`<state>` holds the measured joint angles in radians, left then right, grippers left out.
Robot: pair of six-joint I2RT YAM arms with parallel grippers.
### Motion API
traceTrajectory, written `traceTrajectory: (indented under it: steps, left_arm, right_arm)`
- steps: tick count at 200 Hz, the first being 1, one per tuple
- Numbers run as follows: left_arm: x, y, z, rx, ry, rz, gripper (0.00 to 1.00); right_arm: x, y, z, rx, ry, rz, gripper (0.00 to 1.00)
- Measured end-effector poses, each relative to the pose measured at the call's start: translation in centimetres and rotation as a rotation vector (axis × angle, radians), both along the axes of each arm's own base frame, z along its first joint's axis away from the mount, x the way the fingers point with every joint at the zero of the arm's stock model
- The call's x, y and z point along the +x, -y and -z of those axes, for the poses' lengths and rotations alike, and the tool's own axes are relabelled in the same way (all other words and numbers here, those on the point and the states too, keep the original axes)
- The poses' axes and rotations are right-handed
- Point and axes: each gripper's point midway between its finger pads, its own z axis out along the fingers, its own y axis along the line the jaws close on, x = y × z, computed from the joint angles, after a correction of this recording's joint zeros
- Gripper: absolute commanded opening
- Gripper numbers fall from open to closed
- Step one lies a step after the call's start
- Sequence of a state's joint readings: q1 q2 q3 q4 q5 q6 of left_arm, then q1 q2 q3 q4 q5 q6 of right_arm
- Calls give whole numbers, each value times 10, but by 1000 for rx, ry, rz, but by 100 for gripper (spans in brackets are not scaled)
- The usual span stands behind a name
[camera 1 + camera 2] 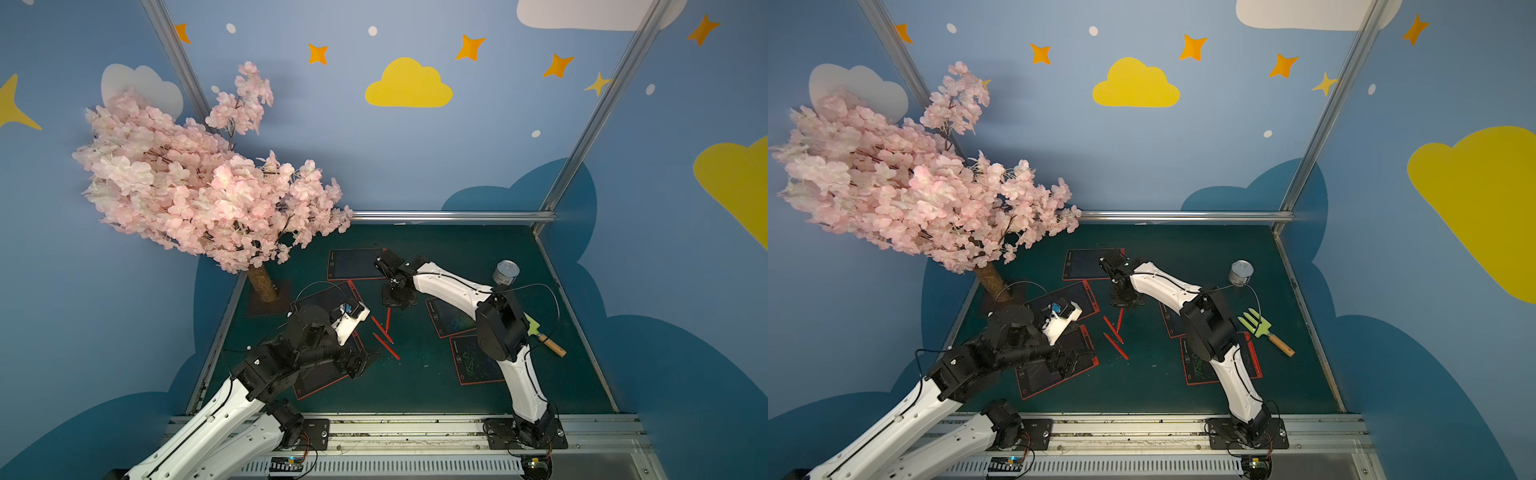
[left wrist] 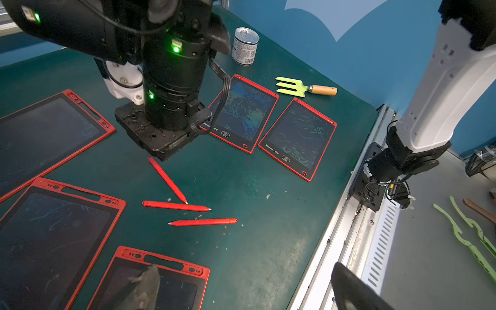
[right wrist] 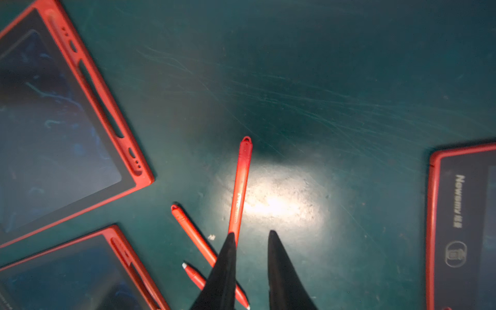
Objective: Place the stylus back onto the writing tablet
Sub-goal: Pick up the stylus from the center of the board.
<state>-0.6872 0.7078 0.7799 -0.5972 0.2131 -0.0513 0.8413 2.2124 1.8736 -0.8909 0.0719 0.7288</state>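
Note:
Three red styluses lie close together mid-table: one (image 1: 388,319) (image 3: 241,185), a second (image 1: 380,328) (image 3: 196,241) and a third (image 1: 386,346) (image 2: 204,222). Several red-framed writing tablets surround them, among them a back one (image 1: 357,264) and a front-left one (image 2: 171,264). My right gripper (image 3: 251,265) (image 1: 395,305) hangs point-down just over the first stylus, jaws a narrow gap apart with nothing between them; the stylus runs under one finger (image 3: 225,268). My left gripper (image 2: 249,290) (image 1: 365,361) is wide open above the front-left tablet's edge, holding nothing.
A tin can (image 1: 506,272) stands at the back right, and a green garden fork with a wooden handle (image 1: 544,336) lies by the right edge. A pink blossom tree (image 1: 199,187) overhangs the back-left corner. Two more tablets (image 2: 244,112) (image 2: 298,139) lie under the right arm.

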Motion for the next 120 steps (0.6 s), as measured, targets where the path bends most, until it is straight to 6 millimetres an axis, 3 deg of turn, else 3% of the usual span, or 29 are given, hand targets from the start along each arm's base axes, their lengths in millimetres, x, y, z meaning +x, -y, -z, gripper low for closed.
traceTrajectory:
  steps: [120]
  left_arm:
    - [1,1,3,8,-10,0,99]
  right_arm:
    - [-1,-15,33,-43,-44,-21,22]
